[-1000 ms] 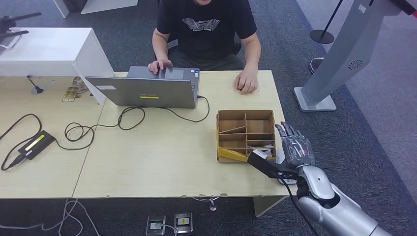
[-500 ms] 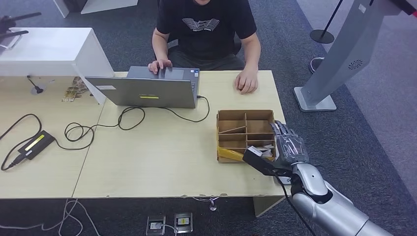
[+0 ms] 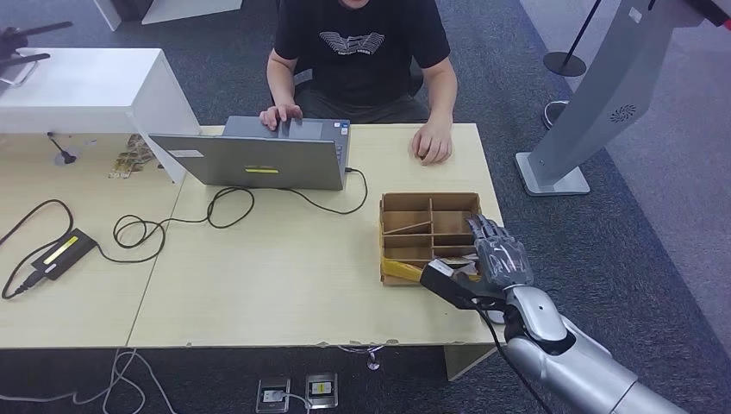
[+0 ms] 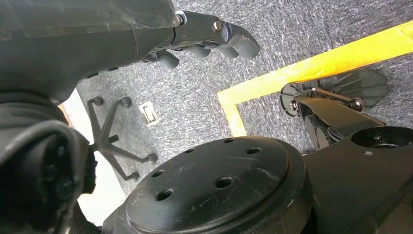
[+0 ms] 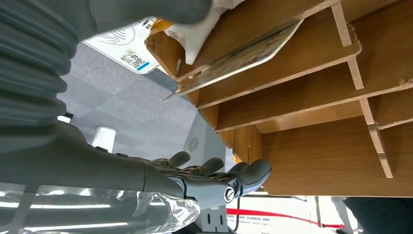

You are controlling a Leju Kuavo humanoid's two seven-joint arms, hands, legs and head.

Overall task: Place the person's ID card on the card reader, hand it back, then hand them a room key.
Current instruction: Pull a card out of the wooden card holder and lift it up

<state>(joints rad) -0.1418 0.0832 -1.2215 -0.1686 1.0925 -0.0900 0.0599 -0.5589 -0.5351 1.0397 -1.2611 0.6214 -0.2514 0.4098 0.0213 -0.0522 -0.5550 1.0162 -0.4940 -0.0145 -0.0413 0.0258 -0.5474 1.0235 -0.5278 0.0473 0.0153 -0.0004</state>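
While the silver right hand (image 3: 498, 259) hovers with fingers (image 5: 243, 178) spread, empty, at lower right, the brown cardboard divided box (image 3: 430, 201) with cards is reached just to its left.

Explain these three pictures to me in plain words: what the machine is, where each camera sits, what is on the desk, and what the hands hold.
It is a humanoid robot with two silver arms. The head view looks down from its body onto a desk. A seated person faces it behind a laptop. A partitioned cardboard box with cards in it sits at the desk's right end; the right hand, fingers spread, reaches over it and holds nothing visible. The right wrist view, turned, shows the box close up. The left wrist view shows the left hand hanging above the carpet, empty, fingers open.
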